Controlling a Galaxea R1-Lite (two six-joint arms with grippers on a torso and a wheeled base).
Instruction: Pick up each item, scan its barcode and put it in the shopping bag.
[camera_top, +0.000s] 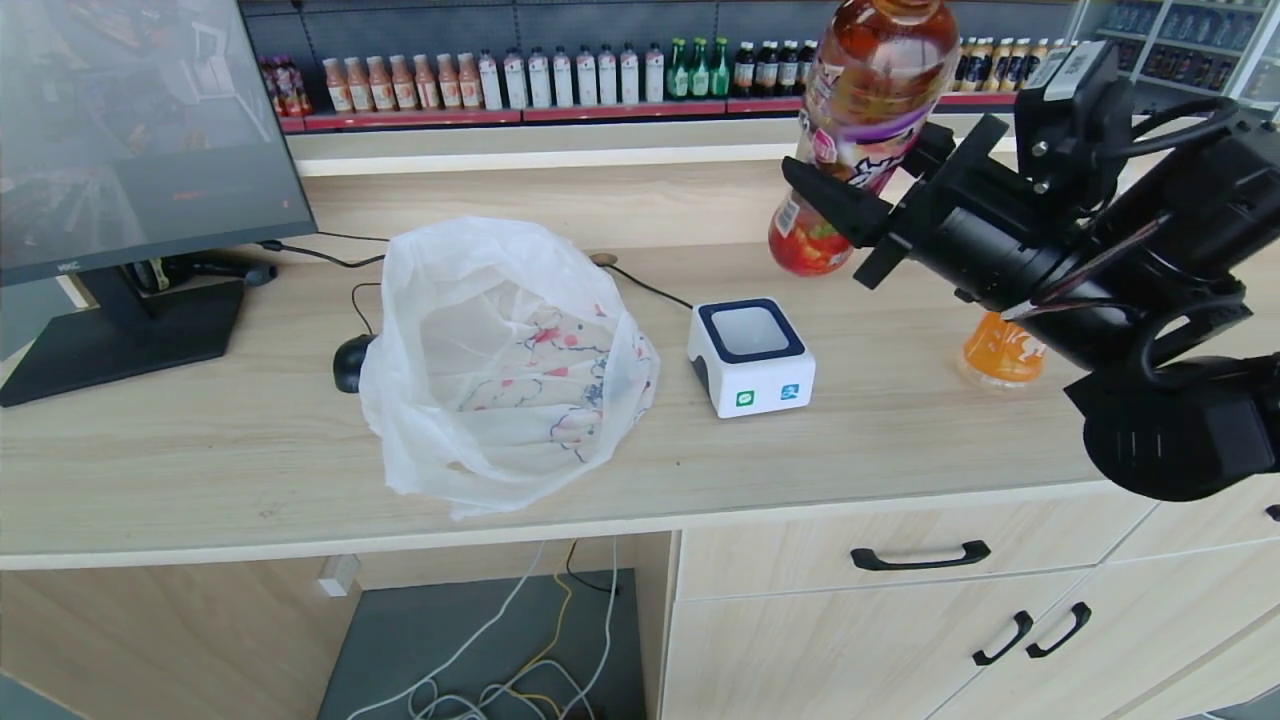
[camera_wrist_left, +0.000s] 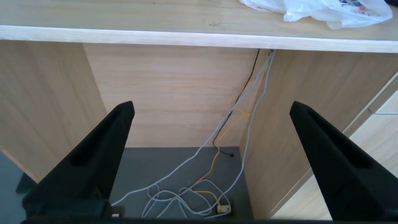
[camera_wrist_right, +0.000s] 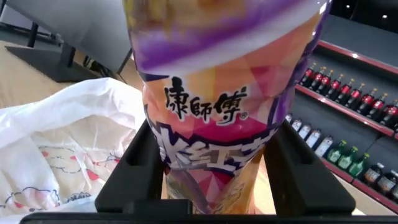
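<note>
My right gripper (camera_top: 868, 208) is shut on a tea bottle (camera_top: 865, 120) with a pink and purple label, held tilted in the air above and to the right of the white barcode scanner (camera_top: 751, 355). In the right wrist view the bottle (camera_wrist_right: 217, 106) sits between the two black fingers (camera_wrist_right: 134, 168). The white plastic shopping bag (camera_top: 505, 360) lies open on the counter left of the scanner; its edge (camera_wrist_left: 323, 11) shows above the counter front. My left gripper (camera_wrist_left: 208, 162) hangs open below the counter edge, facing the cables under the desk. An orange bottle (camera_top: 1000, 350) stands on the counter behind my right arm.
A monitor (camera_top: 140, 130) on a black stand fills the counter's left end. A black mouse (camera_top: 350, 362) lies beside the bag. Cables run across the counter (camera_top: 900, 440) to the scanner. Shelves of bottles (camera_top: 560, 75) line the back wall. Drawers (camera_top: 920, 555) sit below right.
</note>
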